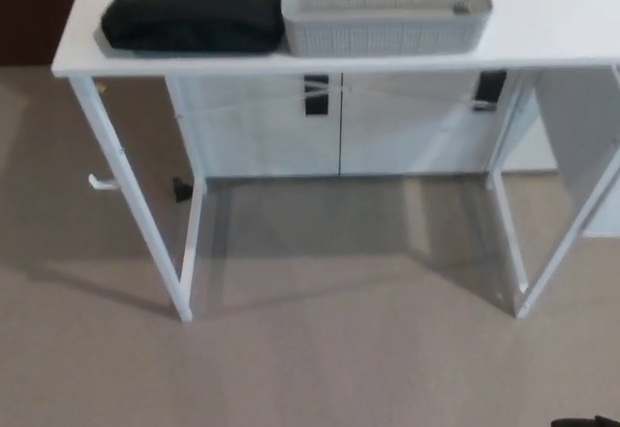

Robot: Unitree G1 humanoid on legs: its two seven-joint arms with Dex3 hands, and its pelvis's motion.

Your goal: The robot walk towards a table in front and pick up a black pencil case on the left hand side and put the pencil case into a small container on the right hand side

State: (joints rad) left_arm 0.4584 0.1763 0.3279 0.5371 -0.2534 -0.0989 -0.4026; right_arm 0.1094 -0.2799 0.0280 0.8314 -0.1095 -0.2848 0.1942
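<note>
- The white table (542,20) runs off the right and top edges, so its far corners go unseen.
- A black shape (586,421) at the bottom edge is cut off; unidentifiable.
- The container (385,11) walls hide its inside.

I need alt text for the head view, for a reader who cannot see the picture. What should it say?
A white table seen from above holds a black pencil case on the left, with a grey woven container right beside it. White cabinet doors stand behind the table legs, above grey carpet; neither robot hand is clearly visible.
</note>
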